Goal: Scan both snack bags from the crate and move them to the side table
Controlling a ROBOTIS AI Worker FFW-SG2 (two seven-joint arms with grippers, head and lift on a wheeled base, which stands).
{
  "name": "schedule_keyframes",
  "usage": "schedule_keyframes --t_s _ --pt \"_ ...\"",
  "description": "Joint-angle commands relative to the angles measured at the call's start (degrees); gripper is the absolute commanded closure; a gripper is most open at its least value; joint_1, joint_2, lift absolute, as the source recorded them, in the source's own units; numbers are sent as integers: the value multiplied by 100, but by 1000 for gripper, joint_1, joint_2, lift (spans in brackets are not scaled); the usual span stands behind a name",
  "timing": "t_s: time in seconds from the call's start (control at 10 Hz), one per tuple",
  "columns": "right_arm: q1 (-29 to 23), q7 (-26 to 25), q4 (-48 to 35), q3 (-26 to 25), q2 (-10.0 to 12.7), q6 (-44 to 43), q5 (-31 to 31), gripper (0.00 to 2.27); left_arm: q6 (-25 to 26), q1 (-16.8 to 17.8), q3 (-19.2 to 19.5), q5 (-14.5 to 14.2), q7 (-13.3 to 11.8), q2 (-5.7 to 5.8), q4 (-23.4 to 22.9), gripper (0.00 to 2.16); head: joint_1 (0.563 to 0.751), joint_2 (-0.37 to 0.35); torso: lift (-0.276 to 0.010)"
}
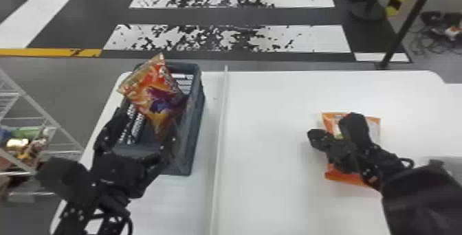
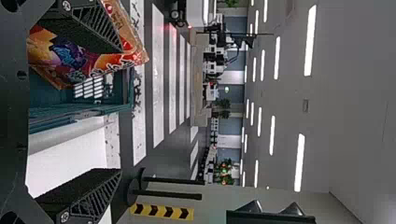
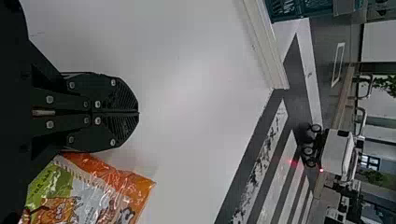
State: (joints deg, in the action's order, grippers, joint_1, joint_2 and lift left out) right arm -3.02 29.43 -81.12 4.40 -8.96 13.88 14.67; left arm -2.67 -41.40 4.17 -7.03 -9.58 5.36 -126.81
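**A:** Where are the 2 bags at?

**B:** Red bag [image 1: 153, 97] is propped up in the crate [image 1: 195, 134], printed face towards the robot. 1 end pokes above the rim, far and left; the long axis slants from there down to near right. Orange bag [image 1: 343, 176] is flat on the worktop [image 1: 268, 131], long axis running roughly near to far.

**A:** Why's the red bag stood up like that?

**B:** Guessing the crate walls keep it up, so there's an edge to grab. Orange bag lying flat probably just won't slide, and that side looks like the drop-off. Can't tell if it's been scanned.

**A:** Hands?

**B:** Left hand [image 2: 121, 111] is spread wide by the red bag, not gripping. Right hand [image 3: 138, 112] is closed on nothing, just over the orange bag. I'd say the next job is opening the right to grip the orange bag. Careful with the red one, a loose corner could snag the rim.

**A:** Anything further out?

**B:** Pale strip [image 1: 220, 127] right of the crate, wire rack [image 1: 51, 117] off left.
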Motion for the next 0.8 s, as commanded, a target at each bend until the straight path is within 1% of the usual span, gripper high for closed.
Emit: schedule_keyframes --t_s 0.0,0.4,0.7 --pt "-41 19 -18 -36 -27 -3 1 2250 0 0 -4 0 0 -9 -2 90 695 62 -75" --pt "-577 98 -642 -167 -97 -3 1 2250 0 18 13 0 0 -9 24 90 695 55 -75" --pt "-630 107 -677 -194 -123 -3 -8 2250 18 35 13 -9 0 0 42 90 695 49 -75"
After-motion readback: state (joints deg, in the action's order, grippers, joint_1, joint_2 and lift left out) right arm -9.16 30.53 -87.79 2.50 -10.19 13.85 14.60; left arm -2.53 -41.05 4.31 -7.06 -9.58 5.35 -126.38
